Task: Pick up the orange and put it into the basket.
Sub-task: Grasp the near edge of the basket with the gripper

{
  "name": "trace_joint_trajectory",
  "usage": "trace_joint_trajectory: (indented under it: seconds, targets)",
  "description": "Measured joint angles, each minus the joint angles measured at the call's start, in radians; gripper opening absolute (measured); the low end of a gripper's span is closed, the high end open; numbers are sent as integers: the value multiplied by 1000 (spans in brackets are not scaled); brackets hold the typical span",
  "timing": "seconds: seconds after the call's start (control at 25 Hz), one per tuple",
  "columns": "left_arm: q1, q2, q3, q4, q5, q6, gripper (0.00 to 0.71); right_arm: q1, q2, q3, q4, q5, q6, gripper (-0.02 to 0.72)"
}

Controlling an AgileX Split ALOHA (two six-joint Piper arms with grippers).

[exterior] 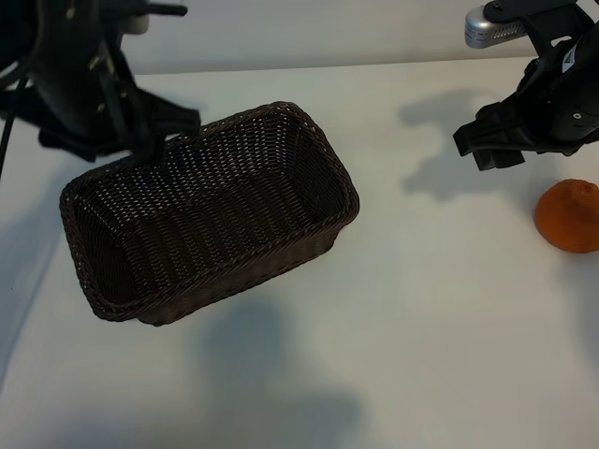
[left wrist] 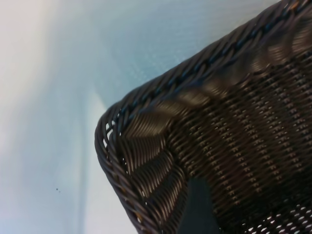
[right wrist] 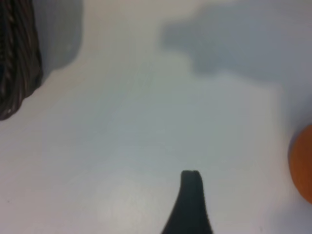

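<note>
orange (exterior: 568,216) on the table (right side), well apart from basket (exterior: 211,213).

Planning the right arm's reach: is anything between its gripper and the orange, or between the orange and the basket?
Nothing visible. Bare table separates the right gripper from the orange, and the orange from the basket.

The basket (exterior: 211,220) is dark woven wicker with a faintly glossy braided rim, while beside it the table (exterior: 421,309) looks smooth and matt, and the orange (exterior: 569,216) dull and bumpy.
</note>
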Motion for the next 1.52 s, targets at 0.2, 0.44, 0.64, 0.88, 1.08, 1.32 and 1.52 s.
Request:
trace_joint_trajectory:
  seconds: [0.2, 0.44, 0.64, 0.88, 1.08, 1.32, 1.52]
  targets:
    - [37, -163, 205, -5, -90, -53, 565, 0, 0, 0, 0, 12, 0, 579]
    - [139, -248, 340, -3, -156, -141, 565, 0, 0, 0, 0, 16, 0, 579]
    - [166, -248, 452, -21, -310, -210, 565, 0, 0, 0, 0, 18, 0, 579]
    - [216, -220, 519, -53, -403, -251, 565, 0, 0, 0, 1, 19, 0, 579]
    - [222, -152, 539, -117, -454, -232, 565, 0, 0, 0, 4, 19, 0, 579]
    - [222, -73, 544, -199, -520, -191, 565, 0, 0, 0, 4, 20, 0, 579]
    - [222, -25, 544, -211, -544, -190, 565, 0, 0, 0, 5, 22, 0, 579]
